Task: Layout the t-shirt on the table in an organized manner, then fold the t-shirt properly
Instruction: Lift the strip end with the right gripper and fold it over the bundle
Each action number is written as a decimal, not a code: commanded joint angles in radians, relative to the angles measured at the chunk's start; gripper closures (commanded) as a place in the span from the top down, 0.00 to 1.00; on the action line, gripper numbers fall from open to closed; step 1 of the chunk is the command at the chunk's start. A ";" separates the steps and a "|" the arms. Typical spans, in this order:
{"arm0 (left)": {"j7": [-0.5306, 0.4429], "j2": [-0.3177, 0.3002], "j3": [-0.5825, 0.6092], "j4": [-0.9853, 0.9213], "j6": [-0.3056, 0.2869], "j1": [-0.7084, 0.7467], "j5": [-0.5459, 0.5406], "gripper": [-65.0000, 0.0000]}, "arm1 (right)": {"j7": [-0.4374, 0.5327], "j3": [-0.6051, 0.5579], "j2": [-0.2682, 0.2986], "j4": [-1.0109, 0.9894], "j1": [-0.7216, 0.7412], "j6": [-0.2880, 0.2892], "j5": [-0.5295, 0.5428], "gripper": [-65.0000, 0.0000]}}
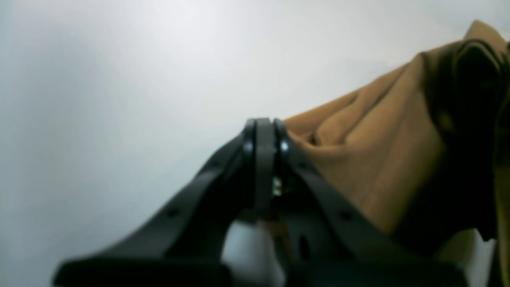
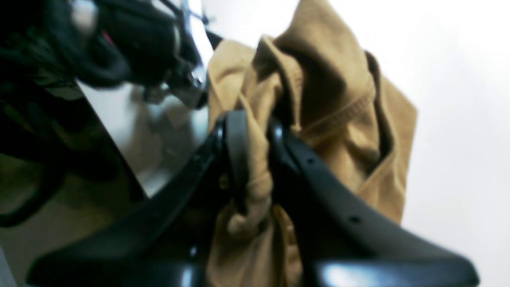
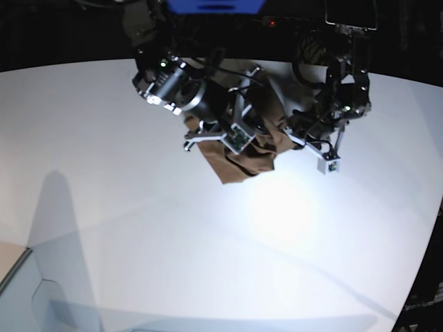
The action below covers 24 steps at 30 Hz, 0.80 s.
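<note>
The brown t-shirt [image 3: 250, 158] hangs bunched between my two arms above the far part of the white table [image 3: 138, 207]. In the right wrist view my right gripper [image 2: 253, 131] is shut on a twisted wad of the t-shirt [image 2: 338, 99], with cloth squeezed between its black fingers. In the left wrist view my left gripper [image 1: 263, 133] has its fingers pressed together, and the t-shirt [image 1: 382, 159] fans out from the fingertips toward the upper right, so it pinches a thin edge. In the base view the right gripper [image 3: 239, 140] is left of the cloth and the left gripper [image 3: 291, 131] is right of it.
The other arm's dark body and cables [image 2: 119, 48] fill the upper left of the right wrist view, close to the cloth. The table's curved edge [image 3: 422, 270] runs down the right side. A floor corner [image 3: 10, 273] shows at lower left.
</note>
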 commanded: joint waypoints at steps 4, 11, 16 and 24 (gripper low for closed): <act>0.058 -0.004 -0.001 -0.009 0.024 0.010 0.040 0.00 | 0.032 -0.019 -0.013 -0.050 0.061 0.004 0.018 0.00; 0.060 -0.034 -0.003 -0.005 0.024 0.017 0.032 0.00 | 0.032 -0.027 -0.013 -0.125 0.098 0.004 0.018 0.00; 0.060 -0.084 -0.003 -0.005 0.024 0.032 0.029 0.00 | 0.032 -0.062 -0.013 -0.131 0.098 0.004 0.018 0.30; 0.060 -0.112 -0.131 -0.005 0.018 0.079 0.029 0.00 | 0.033 -0.073 -0.027 -0.033 0.092 0.004 0.018 0.52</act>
